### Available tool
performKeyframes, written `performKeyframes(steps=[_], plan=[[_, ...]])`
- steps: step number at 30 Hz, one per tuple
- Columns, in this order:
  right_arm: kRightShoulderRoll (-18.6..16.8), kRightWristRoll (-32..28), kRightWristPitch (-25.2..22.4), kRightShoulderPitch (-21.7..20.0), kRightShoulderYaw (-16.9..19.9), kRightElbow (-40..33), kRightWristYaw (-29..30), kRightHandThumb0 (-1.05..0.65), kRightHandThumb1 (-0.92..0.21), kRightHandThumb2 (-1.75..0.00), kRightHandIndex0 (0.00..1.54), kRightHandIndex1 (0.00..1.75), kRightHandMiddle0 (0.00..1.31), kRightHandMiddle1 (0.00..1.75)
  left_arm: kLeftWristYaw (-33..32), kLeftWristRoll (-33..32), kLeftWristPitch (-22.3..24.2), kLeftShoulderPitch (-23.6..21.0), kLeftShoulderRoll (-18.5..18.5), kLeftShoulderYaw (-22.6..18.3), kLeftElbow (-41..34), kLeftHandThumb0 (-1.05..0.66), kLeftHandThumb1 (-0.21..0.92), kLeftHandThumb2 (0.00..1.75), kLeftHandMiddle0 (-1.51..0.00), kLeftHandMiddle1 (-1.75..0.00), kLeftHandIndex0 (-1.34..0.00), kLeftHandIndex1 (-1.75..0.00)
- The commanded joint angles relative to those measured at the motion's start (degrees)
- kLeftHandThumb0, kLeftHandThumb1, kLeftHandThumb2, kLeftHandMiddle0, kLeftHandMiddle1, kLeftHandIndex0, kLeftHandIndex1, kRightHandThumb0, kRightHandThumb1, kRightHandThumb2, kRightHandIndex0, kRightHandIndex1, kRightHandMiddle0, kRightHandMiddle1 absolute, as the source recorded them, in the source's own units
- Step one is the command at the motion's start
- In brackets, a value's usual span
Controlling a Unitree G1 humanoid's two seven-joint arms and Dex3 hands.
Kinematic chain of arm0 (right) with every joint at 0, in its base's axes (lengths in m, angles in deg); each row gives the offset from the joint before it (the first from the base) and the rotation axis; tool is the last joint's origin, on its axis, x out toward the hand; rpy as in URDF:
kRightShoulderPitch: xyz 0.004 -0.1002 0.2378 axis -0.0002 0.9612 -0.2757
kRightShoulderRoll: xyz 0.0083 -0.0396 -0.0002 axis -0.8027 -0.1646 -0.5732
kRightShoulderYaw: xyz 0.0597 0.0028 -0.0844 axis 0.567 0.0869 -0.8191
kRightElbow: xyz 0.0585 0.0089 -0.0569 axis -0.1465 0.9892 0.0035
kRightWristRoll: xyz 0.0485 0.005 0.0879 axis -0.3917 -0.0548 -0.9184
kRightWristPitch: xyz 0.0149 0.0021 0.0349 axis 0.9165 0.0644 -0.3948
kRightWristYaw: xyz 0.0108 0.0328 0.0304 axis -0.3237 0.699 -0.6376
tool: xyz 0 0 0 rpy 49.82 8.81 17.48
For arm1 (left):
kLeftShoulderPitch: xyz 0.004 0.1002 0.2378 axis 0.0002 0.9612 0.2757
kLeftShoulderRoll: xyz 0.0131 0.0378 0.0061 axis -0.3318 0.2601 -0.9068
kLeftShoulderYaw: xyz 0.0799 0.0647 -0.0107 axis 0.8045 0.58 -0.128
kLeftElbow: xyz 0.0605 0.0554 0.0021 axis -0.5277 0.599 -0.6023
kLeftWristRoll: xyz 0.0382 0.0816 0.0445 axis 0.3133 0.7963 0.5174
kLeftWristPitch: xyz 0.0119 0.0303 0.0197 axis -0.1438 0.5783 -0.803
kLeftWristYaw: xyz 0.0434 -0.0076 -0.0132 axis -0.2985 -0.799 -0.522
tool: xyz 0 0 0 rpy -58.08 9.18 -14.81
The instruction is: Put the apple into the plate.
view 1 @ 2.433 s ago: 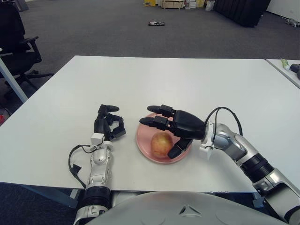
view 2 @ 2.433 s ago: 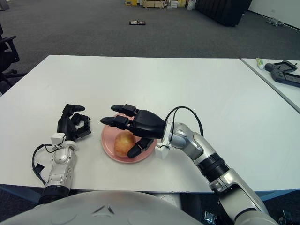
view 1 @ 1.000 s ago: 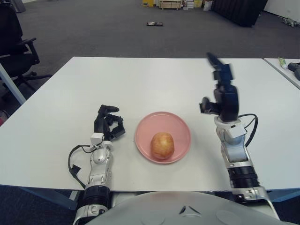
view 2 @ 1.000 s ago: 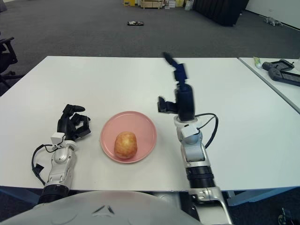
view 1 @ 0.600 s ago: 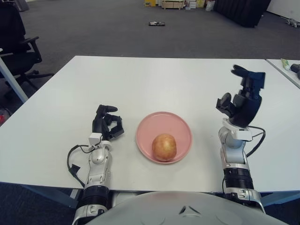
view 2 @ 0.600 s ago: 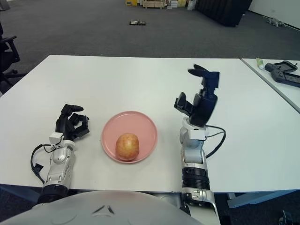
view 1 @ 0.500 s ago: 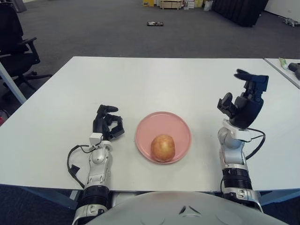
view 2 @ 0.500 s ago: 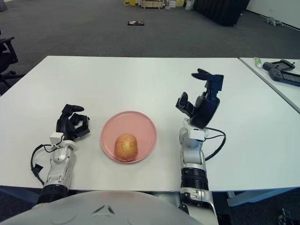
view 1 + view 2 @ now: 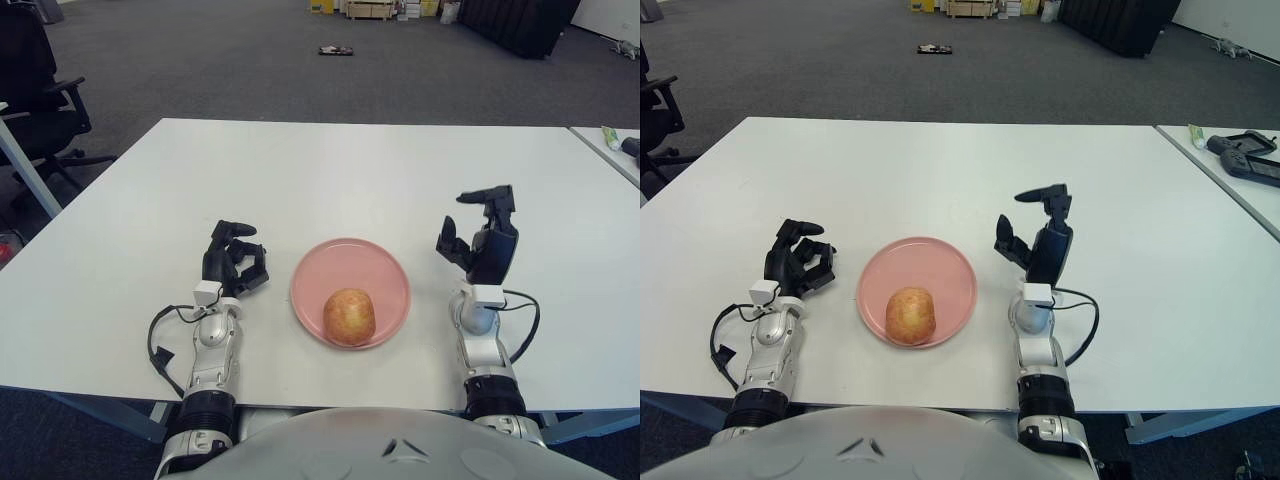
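A yellow-red apple lies in the pink plate, toward its near edge, on the white table. My right hand stands upright to the right of the plate, apart from it, fingers partly closed and empty. My left hand rests on the table to the left of the plate, fingers curled and holding nothing.
The white table's near edge runs just below both forearms. A black office chair stands at the far left. A second table with a green tube and a dark device is at the far right.
My right hand let go of the apple and left the plate, swung up and right, then came down and in toward the plate's right side. The apple stays in the plate.
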Motion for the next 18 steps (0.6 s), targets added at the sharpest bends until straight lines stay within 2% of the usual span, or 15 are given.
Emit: performKeyframes(steps=[1,6,18], plan=[[-0.02,-3.86,-4.24,1.15,-0.24,0.84,-2.59,-0.38,-0.7,-0.84,0.74,1.74,0.33,1.75,0.69,-0.19,0.31,0.09,-0.1,0.36,1.8,0.0,0.47,1.07,-0.57,-1.51,-0.36,-1.75],[0.16,-7.89,-9.44,1.39,-0.04,2.8,-6.04,-0.39,-0.67,-0.88,0.75,1.75,0.35,1.75,0.73,-0.3,0.8,0.05,-0.01,0.36,1.57,0.0,0.46,1.07,-0.59,-1.48,-0.36,-1.75],[-0.5,-12.44,-15.74,2.73,0.22,7.03,-9.49,-0.4,-0.62,-0.93,0.74,1.75,0.38,1.75,0.82,-0.16,0.35,-0.09,0.01,0.5,1.87,0.0,0.45,1.1,-0.59,-1.52,-0.36,-1.75]])
